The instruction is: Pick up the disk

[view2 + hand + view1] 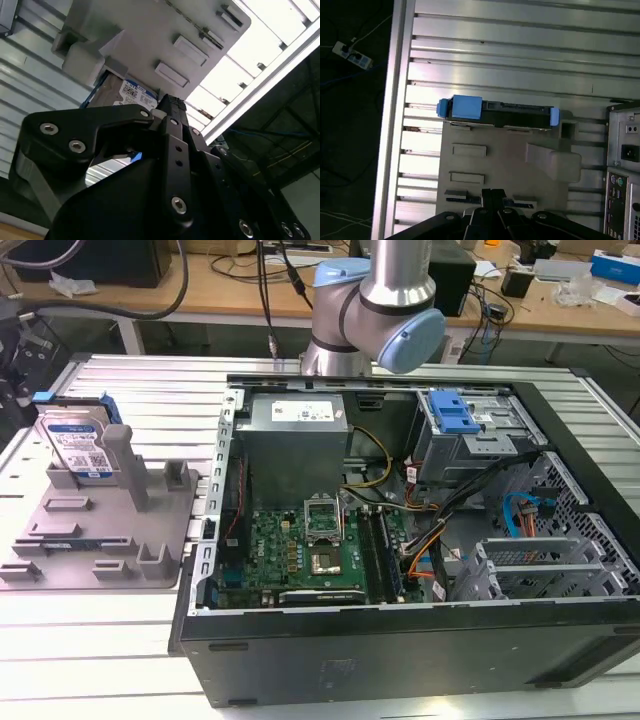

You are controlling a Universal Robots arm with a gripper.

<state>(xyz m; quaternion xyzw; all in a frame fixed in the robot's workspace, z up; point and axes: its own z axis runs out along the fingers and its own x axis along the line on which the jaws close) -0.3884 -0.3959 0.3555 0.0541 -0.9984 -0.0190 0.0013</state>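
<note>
disk [80, 445] upright, label facing out, at plate [100, 540] far corner | plate flat on table [90, 640], near its edge at the exterior view's left | open case [400, 660] just beside plate, mid-table | arm [375, 300] above case's far edge

Disk [80, 445] stands, seemingly slotted, on fixture plate [100, 522], toward the exterior view's left of computer case [400, 660].

Illegible print on disk [62, 435] label [88, 454]

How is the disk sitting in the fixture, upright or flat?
Upright: the disk stands on edge on the grey fixture plate, label face showing in the exterior view.
</note>
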